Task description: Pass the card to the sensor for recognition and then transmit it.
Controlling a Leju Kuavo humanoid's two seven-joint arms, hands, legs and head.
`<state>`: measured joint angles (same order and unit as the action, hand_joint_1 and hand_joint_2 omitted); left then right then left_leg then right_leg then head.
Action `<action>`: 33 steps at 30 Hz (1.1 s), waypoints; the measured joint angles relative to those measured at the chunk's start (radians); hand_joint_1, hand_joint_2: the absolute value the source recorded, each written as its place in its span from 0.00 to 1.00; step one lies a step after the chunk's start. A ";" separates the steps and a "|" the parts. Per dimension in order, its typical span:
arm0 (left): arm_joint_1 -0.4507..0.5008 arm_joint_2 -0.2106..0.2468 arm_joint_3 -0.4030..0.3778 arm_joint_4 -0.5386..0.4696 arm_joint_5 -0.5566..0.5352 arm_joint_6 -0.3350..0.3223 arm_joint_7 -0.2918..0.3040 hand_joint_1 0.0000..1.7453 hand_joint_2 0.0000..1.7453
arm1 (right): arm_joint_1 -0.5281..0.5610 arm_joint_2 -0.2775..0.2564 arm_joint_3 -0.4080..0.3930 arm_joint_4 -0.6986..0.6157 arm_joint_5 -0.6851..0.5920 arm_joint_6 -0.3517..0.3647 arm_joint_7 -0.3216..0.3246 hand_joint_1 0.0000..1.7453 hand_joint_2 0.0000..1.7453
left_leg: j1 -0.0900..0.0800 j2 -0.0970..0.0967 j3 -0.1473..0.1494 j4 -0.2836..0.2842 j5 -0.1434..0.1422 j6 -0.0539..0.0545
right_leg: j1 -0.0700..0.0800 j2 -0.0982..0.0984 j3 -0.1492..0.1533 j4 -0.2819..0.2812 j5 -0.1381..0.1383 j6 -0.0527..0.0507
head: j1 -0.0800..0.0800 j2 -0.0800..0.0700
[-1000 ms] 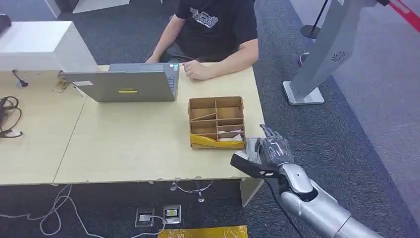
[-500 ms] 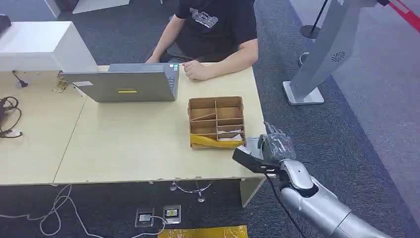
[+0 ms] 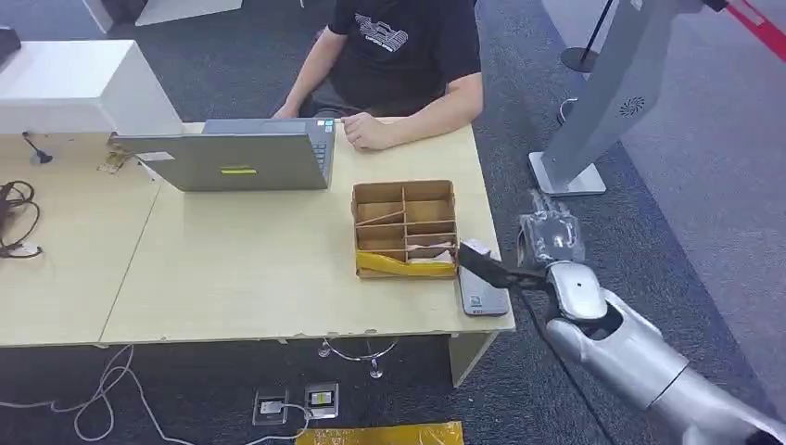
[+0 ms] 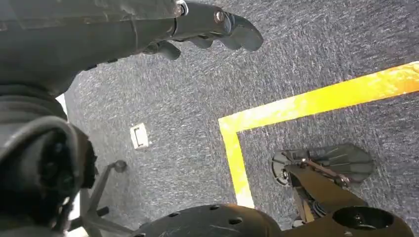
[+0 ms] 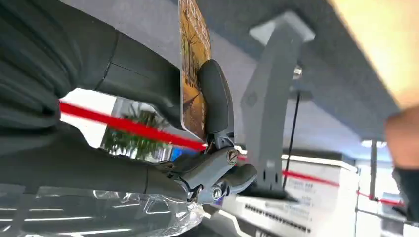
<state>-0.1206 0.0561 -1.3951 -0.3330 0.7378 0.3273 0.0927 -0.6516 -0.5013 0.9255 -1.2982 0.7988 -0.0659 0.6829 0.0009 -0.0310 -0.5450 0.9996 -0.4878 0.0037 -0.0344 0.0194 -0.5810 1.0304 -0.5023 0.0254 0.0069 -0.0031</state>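
One card [image 5: 193,74] pinched in right hand [image 3: 549,239], one divided box [image 3: 405,228]

The worktop [image 3: 232,269] is pale wood-look laminate, smooth and matt. On it near the right edge stands a divided box [image 3: 405,227] of brown corrugated cardboard. Behind the box, a laptop [image 3: 227,159] has a matt grey metal-look lid. The right arm [image 3: 640,362] is glossy silver metal; its right hand [image 5: 123,98] is dark matt plastic, pinching a glossy printed card [image 5: 192,69]. The floor [image 3: 704,185] is rough grey carpet.
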 joint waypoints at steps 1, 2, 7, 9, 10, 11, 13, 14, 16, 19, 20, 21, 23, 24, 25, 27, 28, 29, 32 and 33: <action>0.001 0.001 0.000 0.000 0.001 0.000 0.000 0.00 0.00 | -0.018 -0.008 -0.003 -0.018 0.005 0.019 0.005 1.00 1.00 | 0.000 0.000 0.000 0.000 0.000 0.000 | 0.000 0.000 0.000 0.000 0.000 0.000 | 0.000 0.000; 0.001 0.001 0.000 0.000 0.001 0.001 0.000 0.00 0.00 | -0.036 -0.013 -0.008 -0.037 0.013 0.037 0.007 1.00 1.00 | 0.000 0.000 0.000 0.000 0.000 0.000 | 0.000 0.000 0.000 0.000 0.000 0.000 | 0.000 0.000; 0.002 0.000 0.000 0.000 0.002 0.003 0.000 0.00 0.00 | -0.118 -0.019 -0.016 -0.128 0.038 0.096 0.006 1.00 1.00 | 0.000 0.000 0.000 0.000 0.000 0.000 | 0.001 0.000 0.000 0.000 0.000 0.000 | 0.000 0.000; 0.002 0.000 0.001 0.000 0.002 0.003 0.000 0.00 0.00 | -0.140 -0.016 -0.014 -0.150 0.039 0.107 -0.003 1.00 1.00 | 0.001 0.000 0.000 0.000 0.000 0.000 | 0.001 0.000 0.000 0.000 0.000 0.000 | 0.000 0.000; 0.002 -0.002 0.001 0.000 0.002 0.003 0.000 0.00 0.00 | -0.151 -0.011 -0.011 -0.158 0.039 0.111 -0.009 1.00 1.00 | 0.001 0.000 -0.001 0.000 0.000 0.000 | 0.001 0.000 0.000 0.000 0.000 0.000 | 0.000 0.000; 0.001 -0.003 0.001 0.000 0.003 0.003 0.000 0.00 0.00 | -0.159 -0.004 -0.008 -0.163 0.038 0.110 -0.016 1.00 1.00 | 0.001 0.000 -0.001 0.000 0.000 0.000 | 0.001 0.000 0.000 0.000 0.000 0.000 | 0.000 0.000; 0.001 -0.003 0.003 0.000 0.004 0.007 0.000 0.00 0.00 | -0.174 0.011 0.002 -0.164 0.030 0.099 -0.033 1.00 1.00 | 0.001 0.000 0.000 0.000 0.000 0.000 | 0.001 0.000 0.000 0.000 0.000 0.000 | 0.000 0.000; 0.001 -0.005 0.004 0.000 0.005 0.009 0.000 0.00 0.00 | -0.179 0.019 0.006 -0.164 0.027 0.092 -0.040 1.00 1.00 | 0.001 0.000 -0.001 0.000 0.000 0.000 | 0.001 0.000 0.000 0.000 0.000 0.000 | 0.000 0.000; 0.001 -0.005 0.006 0.000 0.011 0.011 0.000 0.00 0.00 | -0.186 0.037 0.016 -0.163 0.021 0.062 -0.060 1.00 1.00 | 0.001 0.000 -0.001 0.000 0.000 0.000 | 0.001 0.000 0.000 0.000 0.000 0.000 | 0.000 0.000; 0.001 -0.006 0.006 0.000 0.011 0.011 0.000 0.00 0.00 | -0.187 0.070 0.029 -0.161 0.005 0.018 -0.090 1.00 1.00 | 0.001 0.000 -0.001 0.000 0.000 0.000 | 0.001 0.000 0.000 0.000 0.000 0.000 | 0.000 0.000; 0.001 -0.007 0.006 0.000 0.010 0.010 0.000 0.00 0.00 | -0.187 0.079 0.032 -0.159 0.002 0.012 -0.093 1.00 1.00 | 0.001 0.000 -0.001 0.000 0.000 0.000 | 0.001 0.000 0.000 0.000 0.000 0.000 | 0.000 0.000; 0.001 -0.007 0.006 0.000 0.010 0.008 0.000 0.00 0.00 | -0.187 0.090 0.037 -0.157 0.000 0.009 -0.098 1.00 1.00 | 0.001 0.000 -0.001 0.000 0.000 0.000 | 0.001 0.000 0.000 0.000 0.000 0.000 | 0.000 0.000; 0.001 -0.007 0.006 0.000 0.008 0.006 0.000 0.00 0.00 | -0.186 0.110 0.046 -0.151 -0.002 0.002 -0.100 1.00 1.00 | 0.001 0.000 -0.001 0.000 0.000 0.000 | 0.001 0.000 0.000 0.000 0.000 0.000 | 0.000 0.000; 0.001 -0.007 0.006 0.000 0.005 0.005 0.000 0.00 0.00 | -0.186 0.117 0.051 -0.149 -0.002 0.000 -0.100 1.00 1.00 | 0.001 0.000 -0.001 0.000 0.000 0.000 | 0.001 0.000 0.000 0.000 0.000 0.000 | 0.000 0.000; 0.001 -0.007 0.006 0.000 0.002 0.003 0.000 0.00 0.00 | -0.186 0.123 0.054 -0.145 -0.003 -0.003 -0.100 1.00 1.00 | 0.001 0.000 -0.001 0.000 0.000 0.000 | 0.001 0.000 0.000 0.000 0.000 0.000 | 0.000 0.000; 0.001 -0.007 0.006 0.000 -0.003 -0.001 0.000 0.00 0.00 | -0.186 0.132 0.056 -0.140 -0.003 -0.007 -0.101 1.00 1.00 | 0.001 0.000 -0.001 0.000 0.000 0.000 | 0.001 0.000 0.000 0.000 0.000 0.000 | 0.000 0.000; 0.001 -0.007 0.006 0.000 -0.008 -0.002 0.000 0.00 0.00 | -0.186 0.135 0.058 -0.136 -0.003 -0.009 -0.099 1.00 1.00 | 0.001 0.000 -0.001 0.000 0.000 0.000 | 0.001 0.000 0.000 0.000 0.000 0.000 | 0.000 0.000; 0.001 -0.007 0.006 0.001 -0.009 -0.002 0.002 0.00 0.00 | -0.186 0.136 0.060 -0.135 -0.005 -0.010 -0.097 1.00 1.00 | 0.001 0.000 -0.001 0.000 0.000 0.000 | 0.001 0.000 0.000 0.000 0.000 0.000 | 0.000 0.000; 0.001 -0.007 0.006 0.001 -0.018 -0.004 0.005 0.00 0.00 | -0.184 0.137 0.061 -0.131 -0.004 -0.011 -0.092 1.00 1.00 | 0.001 0.000 -0.001 0.000 0.000 0.000 | 0.001 0.000 0.000 0.000 0.000 0.000 | 0.000 0.000; 0.001 -0.007 0.006 0.001 -0.020 -0.004 0.006 0.00 0.00 | -0.183 0.137 0.061 -0.130 -0.004 -0.010 -0.089 1.00 1.00 | 0.001 0.000 0.000 0.000 0.000 0.000 | 0.001 0.000 0.000 0.000 0.000 0.000 | 0.000 0.000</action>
<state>-0.1192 0.0492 -1.3886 -0.3319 0.7180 0.3231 0.0992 -0.8345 -0.3647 0.9869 -1.4282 0.7946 -0.0763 0.5943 0.0018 -0.0311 -0.5455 0.9997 -0.4878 0.0036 -0.0334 0.0192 -0.5809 1.0304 -0.5024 0.0253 0.0069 -0.0031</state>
